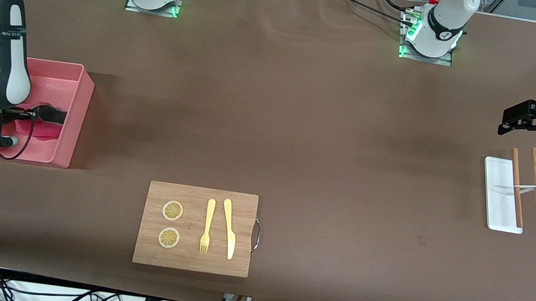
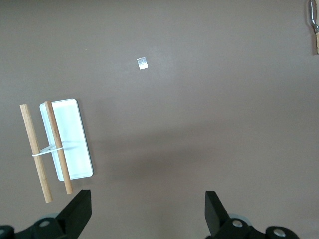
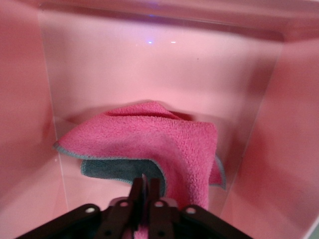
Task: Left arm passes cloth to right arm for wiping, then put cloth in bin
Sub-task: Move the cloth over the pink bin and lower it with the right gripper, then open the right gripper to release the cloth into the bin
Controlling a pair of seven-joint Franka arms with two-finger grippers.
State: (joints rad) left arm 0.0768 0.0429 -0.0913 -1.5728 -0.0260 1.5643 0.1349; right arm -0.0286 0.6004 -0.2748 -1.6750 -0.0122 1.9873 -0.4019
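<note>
As the cloth is already inside the bin, the task seems to be near its end.

Cloth: the cloth hangs in the bin, pink face up with the grey face showing under one fold; its lower part appears to rest on the bin floor.

Right gripper: the right gripper is down inside the bin, its fingers pressed together on an edge of the cloth.

Left gripper: the left gripper waits in the air over the bare table near the white tray and the two wooden sticks, with its fingers wide apart and holding nothing.

Board: the wooden board carries two lemon slices, a fork and a knife, nearer to the front camera than the bin.

Done, as I judge: the handover and the carrying to the bin.

Left: only to let go of the cloth and lift the right arm out.
</note>
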